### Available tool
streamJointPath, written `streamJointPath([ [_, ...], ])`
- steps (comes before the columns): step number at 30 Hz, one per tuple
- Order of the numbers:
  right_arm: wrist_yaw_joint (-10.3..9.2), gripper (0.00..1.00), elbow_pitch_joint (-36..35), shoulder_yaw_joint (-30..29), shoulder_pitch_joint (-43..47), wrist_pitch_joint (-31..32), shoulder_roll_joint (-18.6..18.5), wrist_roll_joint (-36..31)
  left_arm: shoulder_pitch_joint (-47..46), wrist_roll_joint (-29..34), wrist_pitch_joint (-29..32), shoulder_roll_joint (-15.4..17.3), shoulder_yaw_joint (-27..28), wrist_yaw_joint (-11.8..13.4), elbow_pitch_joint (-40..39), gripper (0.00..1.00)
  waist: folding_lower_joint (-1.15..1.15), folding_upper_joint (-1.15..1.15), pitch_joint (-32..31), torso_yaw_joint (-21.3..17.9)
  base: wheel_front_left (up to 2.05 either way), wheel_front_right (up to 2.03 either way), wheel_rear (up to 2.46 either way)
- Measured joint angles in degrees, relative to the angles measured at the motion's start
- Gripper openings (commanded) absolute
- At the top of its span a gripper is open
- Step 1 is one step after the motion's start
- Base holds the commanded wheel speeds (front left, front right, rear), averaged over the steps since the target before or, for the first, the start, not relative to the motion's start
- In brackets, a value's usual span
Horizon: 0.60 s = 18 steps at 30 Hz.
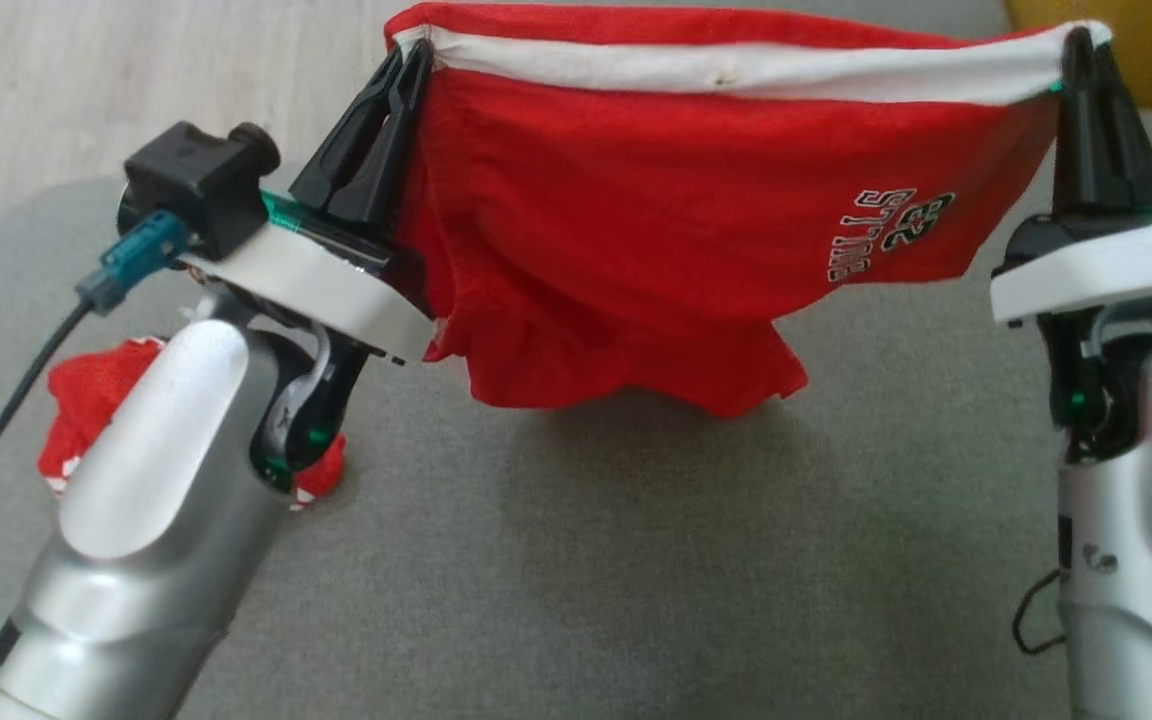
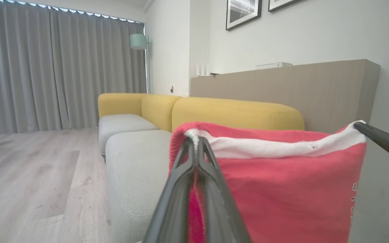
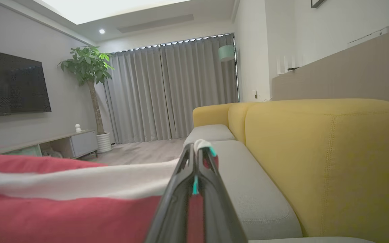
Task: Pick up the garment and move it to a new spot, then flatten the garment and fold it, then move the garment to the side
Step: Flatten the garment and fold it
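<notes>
Head view: one red garment (image 1: 696, 200) pinched by left pincer (image 1: 412, 55), right pincer (image 1: 1084, 42).

You are looking at a yellow sofa (image 3: 316, 152) that is sitting on a pale wood floor (image 2: 29, 162), with grey curtains (image 3: 171, 87) hanging behind it, a mint lamp (image 3: 226, 53) standing beside them and a potted plant (image 3: 86, 64) standing near the dark television (image 3: 12, 84).
</notes>
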Motion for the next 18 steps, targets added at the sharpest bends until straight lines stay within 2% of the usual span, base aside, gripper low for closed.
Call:
streamJointPath([
  [4,0.0,0.0,0.5,0.6,-2.8,1.1,0.0,-0.2,-0.4,-1.6,1.8,0.5,0.7,-0.1,-0.2,0.0,0.0,0.0,3.1,-0.7,0.0,0.0,0.0],
  [6,0.0,0.0,3.3,1.8,-8.7,2.4,0.0,-0.4,-3.6,-2.1,3.3,1.4,1.2,-1.6,2.3,0.0,0.0,0.0,6.1,-1.4,0.0,0.0,0.0],
  [9,0.0,0.0,8.3,2.7,-17.1,2.1,-0.1,-2.0,-11.1,1.0,3.4,3.8,1.2,-2.9,6.1,0.0,0.01,0.0,9.7,-2.3,0.0,0.0,0.0],
  [14,0.0,0.0,20.8,2.2,-32.4,-4.0,-0.1,-2.8,-25.3,2.9,1.2,3.3,1.5,-4.9,15.8,0.0,0.02,0.0,16.5,-4.0,0.0,0.0,0.0],
  [18,0.0,0.0,30.7,0.0,-43.4,-12.1,-0.2,-4.9,-33.4,4.9,-4.5,1.5,1.1,-5.6,23.4,0.0,0.03,-0.01,20.7,-5.2,0.0,0.0,0.0],
])
